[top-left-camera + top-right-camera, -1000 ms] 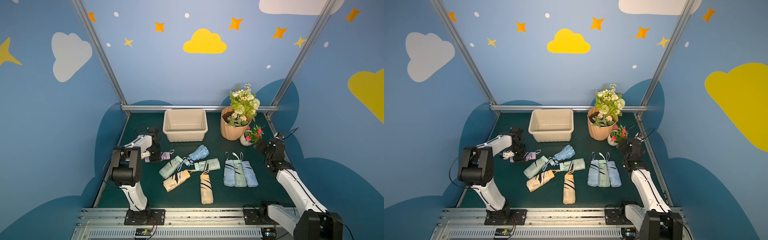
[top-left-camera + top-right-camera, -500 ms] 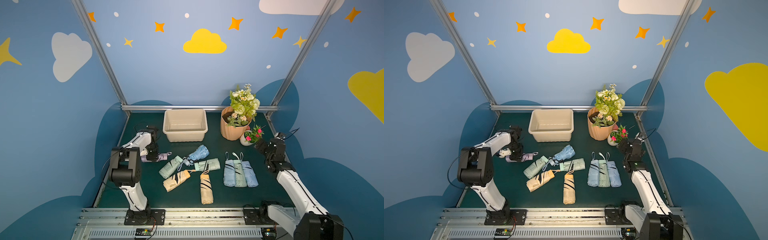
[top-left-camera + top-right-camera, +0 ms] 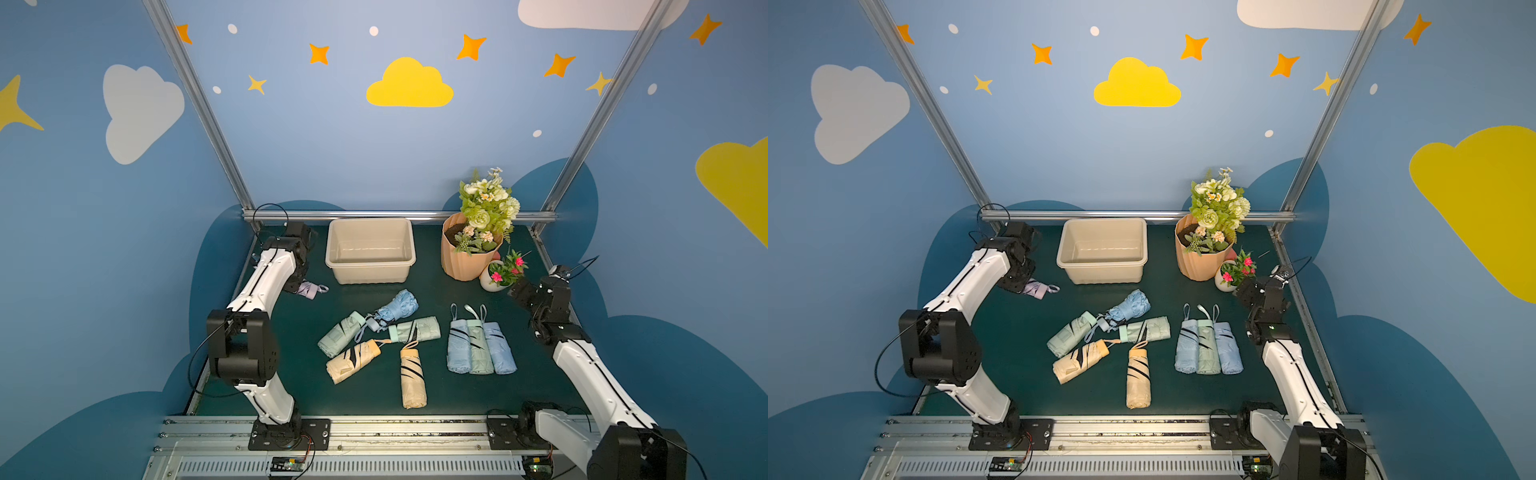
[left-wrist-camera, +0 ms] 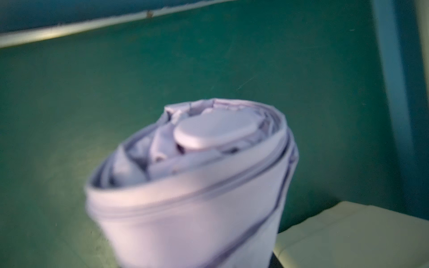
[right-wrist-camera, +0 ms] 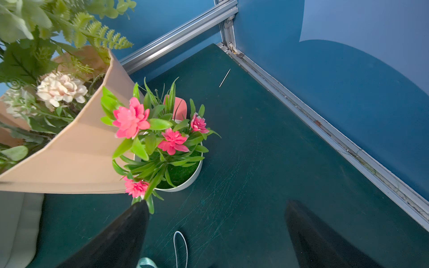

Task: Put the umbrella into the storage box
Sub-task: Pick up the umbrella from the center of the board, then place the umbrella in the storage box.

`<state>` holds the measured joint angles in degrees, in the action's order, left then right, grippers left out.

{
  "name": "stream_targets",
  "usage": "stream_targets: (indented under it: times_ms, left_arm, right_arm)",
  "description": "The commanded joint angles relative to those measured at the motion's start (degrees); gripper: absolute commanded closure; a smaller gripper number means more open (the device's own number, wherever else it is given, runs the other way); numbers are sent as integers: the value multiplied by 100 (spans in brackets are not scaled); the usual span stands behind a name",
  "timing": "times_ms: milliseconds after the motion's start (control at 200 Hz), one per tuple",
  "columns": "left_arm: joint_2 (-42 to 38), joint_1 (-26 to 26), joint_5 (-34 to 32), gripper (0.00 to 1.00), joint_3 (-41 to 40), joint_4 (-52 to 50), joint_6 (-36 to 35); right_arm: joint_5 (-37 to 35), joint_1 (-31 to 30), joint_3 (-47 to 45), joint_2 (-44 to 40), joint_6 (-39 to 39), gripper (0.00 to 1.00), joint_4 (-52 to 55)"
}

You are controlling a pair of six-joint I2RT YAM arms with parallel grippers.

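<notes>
Umbrella (image 4: 192, 197) of lilac fabric, rolled cylinder, beige plastic storage box (image 3: 370, 274), round-cornered

Green table (image 3: 478, 399) carries box (image 3: 370, 274), ribbed pot (image 3: 463, 266) and small pot (image 3: 490, 284) along far edge. Five umbrellas (image 3: 353, 361) lie loose mid-table; row of three (image 3: 480, 347) lies to their right.

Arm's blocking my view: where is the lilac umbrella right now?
In both top views the lilac umbrella pokes out from under the left arm, on the left of the mat, just front-left of the storage box.
</notes>
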<state>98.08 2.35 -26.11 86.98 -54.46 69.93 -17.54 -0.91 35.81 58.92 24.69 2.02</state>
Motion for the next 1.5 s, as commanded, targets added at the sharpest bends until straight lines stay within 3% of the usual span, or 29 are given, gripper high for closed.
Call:
stream_targets:
  times_ms: [0, 120, 300, 456, 606, 831, 1056, 1186, 1392, 1492]
  left_arm:
    - [-86, 198, -608, 90, 525, 595, -2152]
    - [-52, 370, -359, 95, 820, 1387, -3896]
    - [46, 531, 1131, 96, 1069, 2600, -6297]
    - [703, 813, 1929, 96, 1982, 2387, -8115]
    - [1247, 1197, 1955, 97, 2427, 2401, -9953]
    - [1985, 1471, 1920, 97, 3069, 2221, -11416]
    - [2433, 1708, 1390, 97, 2898, 2052, -12824]
    - [2624, 1765, 1222, 97, 2848, 2074, -13056]
    - [2904, 1776, 1365, 91, 2799, 2141, -12861]
    - [3020, 1786, 1449, 77, 2792, 2161, -12729]
  right_arm:
    - [-27, -29, 189, -5, 43, 3, -17]
    - [-11, -31, 207, 15, 53, 3, -36]
    - [48, -39, 238, 50, 94, 3, -44]
    - [98, -49, 242, 76, 133, 3, -68]
    - [110, -86, 242, 85, 120, 3, 16]
    - [47, -139, 434, -27, 57, 2, 127]
    - [-44, -139, 539, -176, -139, 2, 233]
    - [-49, -143, 532, -248, -166, 2, 281]
    - [-48, -146, 488, -327, -96, 2, 316]
    - [-50, -145, 488, -370, -66, 2, 339]
